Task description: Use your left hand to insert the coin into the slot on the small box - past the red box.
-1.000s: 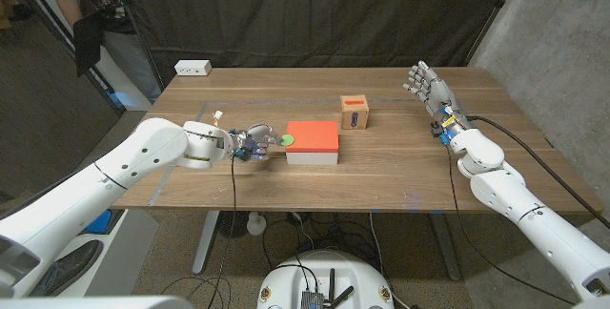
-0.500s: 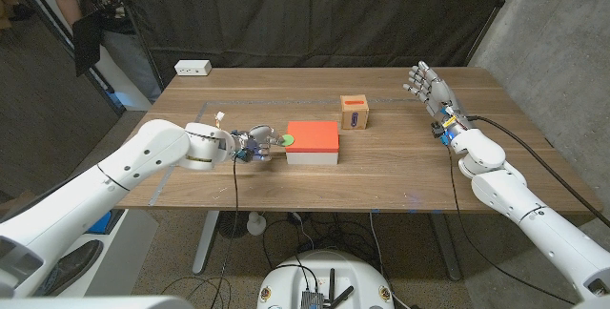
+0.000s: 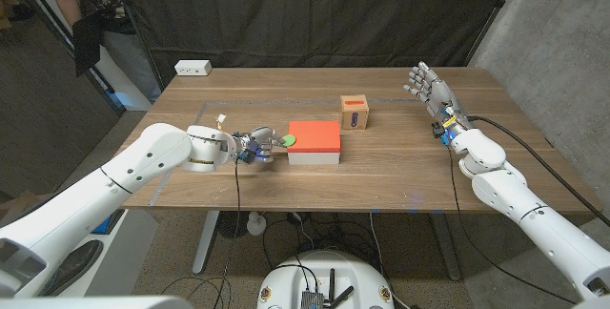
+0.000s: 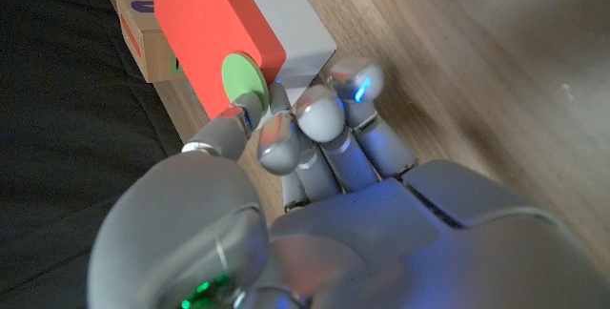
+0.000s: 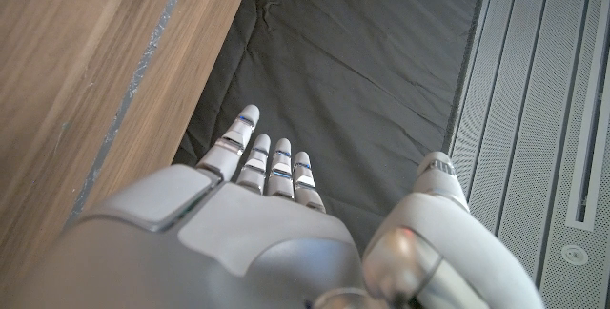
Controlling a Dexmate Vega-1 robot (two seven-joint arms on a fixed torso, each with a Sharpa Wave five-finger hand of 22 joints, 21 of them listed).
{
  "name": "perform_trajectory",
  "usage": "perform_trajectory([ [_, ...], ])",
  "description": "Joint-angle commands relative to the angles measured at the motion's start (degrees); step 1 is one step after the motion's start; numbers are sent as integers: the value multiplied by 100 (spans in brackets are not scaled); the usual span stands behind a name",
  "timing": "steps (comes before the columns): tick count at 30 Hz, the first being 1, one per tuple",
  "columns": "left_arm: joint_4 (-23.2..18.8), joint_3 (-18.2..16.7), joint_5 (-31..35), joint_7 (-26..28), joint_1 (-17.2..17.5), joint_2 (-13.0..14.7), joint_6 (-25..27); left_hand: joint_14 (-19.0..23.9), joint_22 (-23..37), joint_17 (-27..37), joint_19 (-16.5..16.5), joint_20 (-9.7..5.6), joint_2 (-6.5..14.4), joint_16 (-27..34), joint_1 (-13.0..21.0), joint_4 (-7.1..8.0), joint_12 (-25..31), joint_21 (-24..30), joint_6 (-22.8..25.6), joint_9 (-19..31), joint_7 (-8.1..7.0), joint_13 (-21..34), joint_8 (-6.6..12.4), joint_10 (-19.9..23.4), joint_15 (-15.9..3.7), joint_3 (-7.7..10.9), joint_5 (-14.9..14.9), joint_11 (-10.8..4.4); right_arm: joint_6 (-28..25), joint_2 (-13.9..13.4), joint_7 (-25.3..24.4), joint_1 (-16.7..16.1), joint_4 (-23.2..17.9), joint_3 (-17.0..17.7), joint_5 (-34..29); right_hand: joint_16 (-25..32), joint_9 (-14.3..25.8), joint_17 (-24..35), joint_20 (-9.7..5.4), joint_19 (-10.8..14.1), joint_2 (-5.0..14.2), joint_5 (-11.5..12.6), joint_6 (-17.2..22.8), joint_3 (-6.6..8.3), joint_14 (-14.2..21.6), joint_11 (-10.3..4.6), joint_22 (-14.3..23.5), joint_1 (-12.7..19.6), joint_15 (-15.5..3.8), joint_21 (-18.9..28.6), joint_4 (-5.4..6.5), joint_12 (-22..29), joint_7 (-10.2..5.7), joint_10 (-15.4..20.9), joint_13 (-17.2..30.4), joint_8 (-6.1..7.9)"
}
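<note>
My left hand (image 3: 255, 147) pinches a flat green coin (image 3: 286, 140) by its edge, right at the left end of the red-topped box (image 3: 314, 141). In the left wrist view the coin (image 4: 244, 80) sits between thumb and fingertips (image 4: 319, 115) against the red lid (image 4: 213, 23), with my left hand (image 4: 315, 195) curled behind it. Beyond the red box stands the small cardboard box (image 3: 355, 113) with a dark slot on its front; a corner of the small box (image 4: 138, 25) peeks out behind the red lid. My right hand (image 3: 429, 88) is raised at the table's right side, fingers spread, holding nothing.
A white power strip (image 3: 193, 67) lies at the table's far left corner. A person (image 3: 91, 9) stands beyond the left rear corner. Dark curtains hang behind the wooden table (image 3: 381, 171).
My left hand has crept slightly to the right with the coin, pushing the red box slightly along. The right arm has not moved.
</note>
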Motion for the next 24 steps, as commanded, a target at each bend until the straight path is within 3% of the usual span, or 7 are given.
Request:
perform_trajectory([
  [1, 111, -95, -37, -176, 119, -91, -273, -21, 17, -14, -24, -283, 224, -13, 163, -54, 6, 65, 347, 22, 46, -12, 85, -53, -14, 143, 34, -31, 25, 31, 30, 79, 108, -29, -24, 21, 31, 11, -13, 51, -5, -11, 62, 11, 60, 24, 10, 62, 13, 5, 17, 47, 192, 27, 8, -5],
  [3, 115, -112, -66, -122, 142, -127, -306, -10, 22, 10, -62, -278, 432, 3, 336, -76, -15, 98, 629, 123, -43, -53, 231, -93, -14, 246, 45, 27, 31, 35, 42, 92, 126, -29, -18, 22, 31, 10, -6, 53, -5, -11, 62, 11, 62, 26, 10, 62, 11, 6, 17, 48, 186, 31, 9, -5],
  [6, 104, -118, -59, -71, 163, -140, -345, -6, 107, -33, -65, -285, 524, -15, 488, -111, 43, 196, 789, 225, -43, 22, 343, -101, -10, 305, 45, 93, 38, 40, 53, 117, 157, -35, -24, 23, 32, 6, -1, 58, -6, -11, 68, 9, 66, 14, 10, 60, 8, 7, 18, 49, 177, 37, 9, -3],
  [24, -55, -261, 37, -18, 420, -27, -656, 4, 80, -254, -159, -273, 510, -8, 728, -81, 59, 265, 801, 595, -21, 111, 547, -130, -6, 229, 0, 97, -20, 48, 23, 176, 143, -94, -81, 23, 32, -6, 15, 58, -13, -11, 63, 2, 70, 20, 11, 53, 26, 3, 21, 45, 178, 41, 11, -8],
])
